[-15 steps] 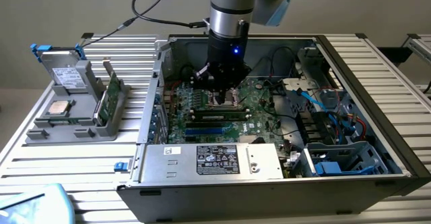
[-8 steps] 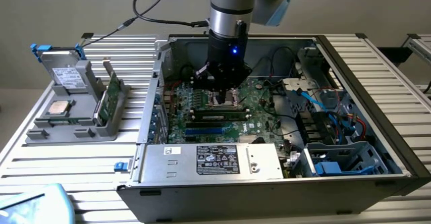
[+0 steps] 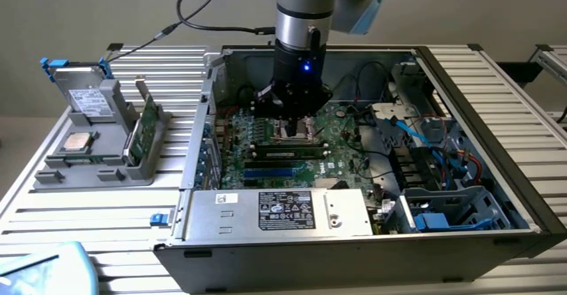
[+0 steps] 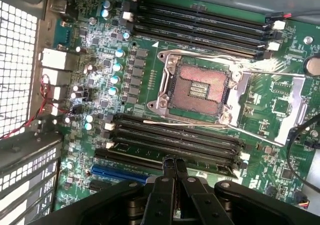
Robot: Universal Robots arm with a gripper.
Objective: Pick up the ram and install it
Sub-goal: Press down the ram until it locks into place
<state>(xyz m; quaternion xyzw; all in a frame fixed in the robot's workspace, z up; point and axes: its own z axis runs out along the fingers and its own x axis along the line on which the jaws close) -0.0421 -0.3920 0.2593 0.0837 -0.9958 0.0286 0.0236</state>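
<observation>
From the exterior view, my gripper (image 3: 293, 127) hangs inside the open computer case (image 3: 496, 175), above the motherboard (image 3: 346, 142). One ram (image 3: 285, 153) sits in a slot just below it; one more green stick (image 3: 142, 130) stands in the grey holder (image 3: 89, 162) outside.

In the wrist view, my fingers (image 4: 174, 171) are pressed together on nothing, over the ram (image 4: 165, 153) in one of four near slots. I judge seating is in hand; pressing squarely matters.

Slatted metal surface (image 3: 106, 208), loaded.
Carried an open computer case (image 3: 372, 242) and, toward the exterior view's left, a grey parts holder (image 3: 84, 169).
</observation>
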